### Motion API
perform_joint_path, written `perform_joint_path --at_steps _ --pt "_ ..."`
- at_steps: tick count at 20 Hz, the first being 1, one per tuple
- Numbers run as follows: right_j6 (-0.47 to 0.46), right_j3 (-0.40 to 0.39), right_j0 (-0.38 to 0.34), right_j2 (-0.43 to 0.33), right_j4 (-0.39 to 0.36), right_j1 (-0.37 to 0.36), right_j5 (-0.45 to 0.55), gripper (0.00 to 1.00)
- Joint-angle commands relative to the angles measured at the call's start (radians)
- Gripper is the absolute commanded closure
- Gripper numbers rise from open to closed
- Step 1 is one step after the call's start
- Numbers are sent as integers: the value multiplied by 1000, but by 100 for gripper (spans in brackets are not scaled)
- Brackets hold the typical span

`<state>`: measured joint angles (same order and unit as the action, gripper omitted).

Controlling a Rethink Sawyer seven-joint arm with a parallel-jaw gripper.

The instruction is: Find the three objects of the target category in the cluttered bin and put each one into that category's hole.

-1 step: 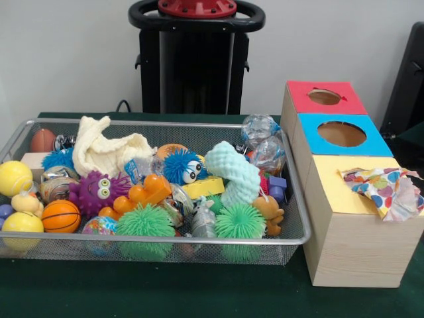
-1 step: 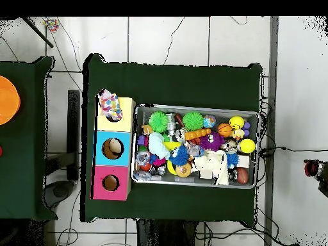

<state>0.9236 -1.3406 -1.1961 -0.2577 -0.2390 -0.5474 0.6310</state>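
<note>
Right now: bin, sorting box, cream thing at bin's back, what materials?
Bin: metal wire mesh, see-through weave, shiny rim. Sorting box: pale wood by its grain, matte coloured tops. Cream cloth: soft knit or terry, probably; it lies crumpled and nubbly.

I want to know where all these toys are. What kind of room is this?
Probably a robot lab, not a playroom. The wire bin of toys sits on a green-covered table beside a wooden box with coloured holes, and cables trail over the tiled floor.
</note>
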Motion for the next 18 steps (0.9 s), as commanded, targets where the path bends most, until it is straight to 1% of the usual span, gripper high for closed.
perform_joint_path --at_steps 1,7,9,11,13,15,16,18 --pt "-253 296 -15 -109 -67 205 250 100" --pt "-411 642 11 -175 -108 358 464 100" --pt "-467 763 23 -209 -136 408 544 100" --pt "-529 890 36 -259 -181 458 629 100" --pt "-600 1004 46 -330 -243 500 712 100" --pt "-672 1087 48 -419 -330 525 781 100" --pt "-705 1117 46 -476 -385 531 811 100" --pt "-777 1154 34 -611 -520 531 861 100"
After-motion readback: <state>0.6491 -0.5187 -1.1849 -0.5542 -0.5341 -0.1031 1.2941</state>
